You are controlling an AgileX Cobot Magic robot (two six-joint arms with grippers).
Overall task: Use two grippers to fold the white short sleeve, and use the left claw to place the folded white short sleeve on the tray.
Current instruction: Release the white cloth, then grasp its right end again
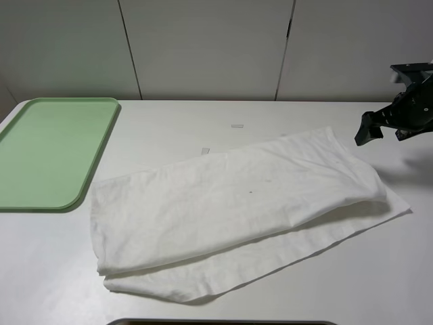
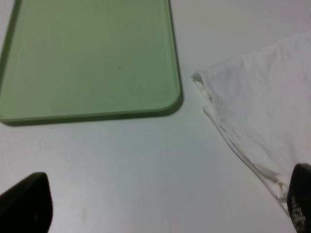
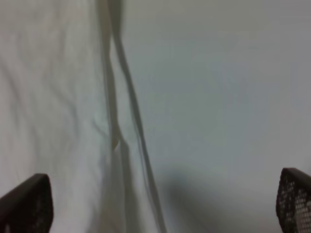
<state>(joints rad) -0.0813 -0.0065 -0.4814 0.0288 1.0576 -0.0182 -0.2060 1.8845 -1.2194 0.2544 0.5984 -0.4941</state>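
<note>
We've got the tray far left, with the left claw spread and empty near the shirt's tray-side end. The shirt lies half-folded on the table, long axis left-to-right. The right gripper is spread too, by its right end.

Nothing legible in any view: no lettering, brand, number or sign. Small pale strips on the worktop, between its far edge and the white short sleeve, too small to tell whether marked.
</note>
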